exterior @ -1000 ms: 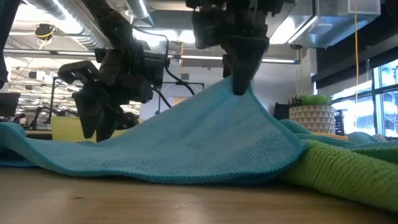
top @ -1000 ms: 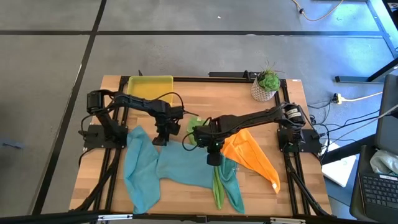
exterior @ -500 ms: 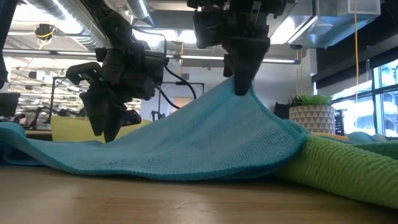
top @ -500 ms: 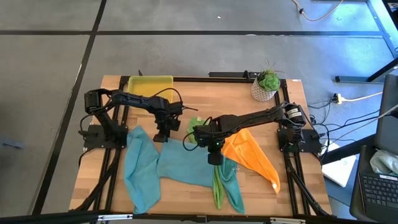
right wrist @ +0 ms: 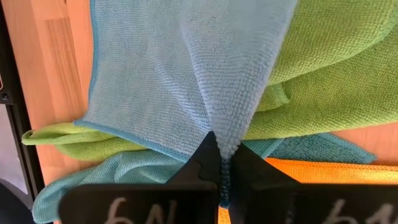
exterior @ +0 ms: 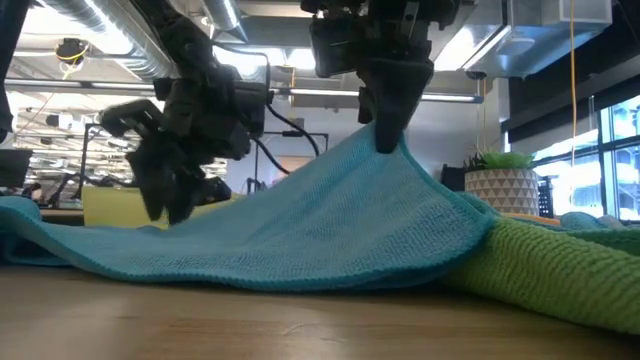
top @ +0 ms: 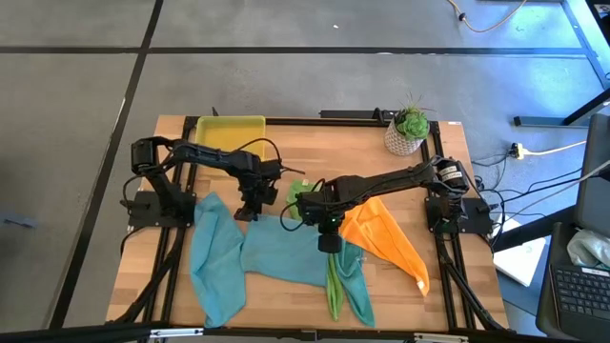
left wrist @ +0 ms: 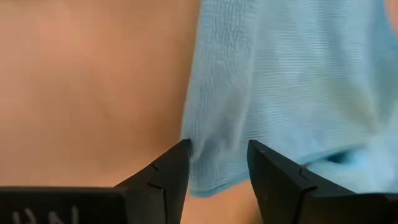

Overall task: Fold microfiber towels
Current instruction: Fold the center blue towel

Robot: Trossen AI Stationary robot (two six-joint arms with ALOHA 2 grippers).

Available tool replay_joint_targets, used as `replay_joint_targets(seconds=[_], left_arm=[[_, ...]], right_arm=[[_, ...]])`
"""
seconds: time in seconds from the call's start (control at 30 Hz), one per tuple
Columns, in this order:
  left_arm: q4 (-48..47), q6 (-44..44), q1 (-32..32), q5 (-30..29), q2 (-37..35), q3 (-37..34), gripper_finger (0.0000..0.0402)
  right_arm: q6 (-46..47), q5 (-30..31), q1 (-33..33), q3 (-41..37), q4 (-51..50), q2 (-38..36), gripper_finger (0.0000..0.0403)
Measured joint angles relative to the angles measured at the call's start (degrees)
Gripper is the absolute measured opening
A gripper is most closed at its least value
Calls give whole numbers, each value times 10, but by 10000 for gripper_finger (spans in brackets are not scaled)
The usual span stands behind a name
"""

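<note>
A light blue towel [top: 283, 253] lies in the middle of the table, and its right side is raised into a peak [exterior: 385, 150]. My right gripper [top: 329, 244] is shut on that peak. My left gripper [top: 250, 211] is open above the towel's far left corner [left wrist: 214, 158], with one finger on either side of it; I cannot tell whether they touch. A second blue towel [top: 214, 262] lies to the left. A lime green towel [top: 334, 286], a teal one [top: 360, 291] and an orange one [top: 386, 240] lie to the right. My right gripper pinches a bunched point of the light blue towel [right wrist: 222, 142] between its two fingers, near the towel's right side. The fingers point down from above. The cloth slopes away from the fingers like a tent, and its left part [exterior: 120, 255] lies on the table.
A yellow-green tray [top: 231, 133] stands at the far left. A potted plant [top: 410, 129] stands at the far right. The lime green towel [exterior: 560, 275] lies right against the raised blue one. Bare wood [top: 324, 152] shows along the far middle.
My left gripper has shifted a little toward the table's right over the towel's far left corner and stays open. My right gripper keeps the towel's peak raised in the same place.
</note>
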Motion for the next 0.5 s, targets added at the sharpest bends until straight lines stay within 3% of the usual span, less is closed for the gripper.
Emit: replay_joint_targets(seconds=[0.5], left_arm=[[1,-23,-19,-12,38,2,149]], right_arm=[[-4,7,0,0,2,-9,5]])
